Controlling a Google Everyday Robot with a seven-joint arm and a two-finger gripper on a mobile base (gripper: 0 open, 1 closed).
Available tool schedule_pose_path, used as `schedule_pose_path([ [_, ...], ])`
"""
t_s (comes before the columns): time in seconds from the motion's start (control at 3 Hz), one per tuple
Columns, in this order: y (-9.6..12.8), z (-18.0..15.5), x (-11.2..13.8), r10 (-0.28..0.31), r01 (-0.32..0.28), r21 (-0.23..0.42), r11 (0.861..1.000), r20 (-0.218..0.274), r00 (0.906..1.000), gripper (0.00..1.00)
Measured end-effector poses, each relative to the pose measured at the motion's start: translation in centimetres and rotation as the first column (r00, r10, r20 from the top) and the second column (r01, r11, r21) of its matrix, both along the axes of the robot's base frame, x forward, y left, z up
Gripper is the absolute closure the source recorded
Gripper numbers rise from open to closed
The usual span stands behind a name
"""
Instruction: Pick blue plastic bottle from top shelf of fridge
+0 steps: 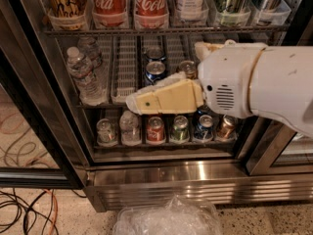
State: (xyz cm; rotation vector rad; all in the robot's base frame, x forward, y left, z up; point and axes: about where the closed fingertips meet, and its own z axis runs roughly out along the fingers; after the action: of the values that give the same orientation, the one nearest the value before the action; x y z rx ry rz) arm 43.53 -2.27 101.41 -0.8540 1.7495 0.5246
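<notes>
We see the gripper (139, 103), matt cream plastic, before glossy metal cans (155, 71); the fridge (195, 179) base is ribbed, shiny steel.

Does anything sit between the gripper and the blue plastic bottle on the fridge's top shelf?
The gripper hangs before the can rack, below the pale-labelled clear plastic bottle. Directly between them runs the front rail of the grey wire top shelf; from the front, nothing visible blocks the bottle.
</notes>
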Motion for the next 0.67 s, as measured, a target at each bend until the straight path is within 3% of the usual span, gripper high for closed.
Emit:
schedule_pose_path([
  [0.33, -0.20, 1.45, 1.35, -0.067, 0.066, 0.045, 0.997, 0.032, 0.9972, 0.00],
  [0.67, -0.19, 1.49, 1.33, -0.067, 0.066, 0.042, 0.997, 0.034, 0.9972, 0.00],
])
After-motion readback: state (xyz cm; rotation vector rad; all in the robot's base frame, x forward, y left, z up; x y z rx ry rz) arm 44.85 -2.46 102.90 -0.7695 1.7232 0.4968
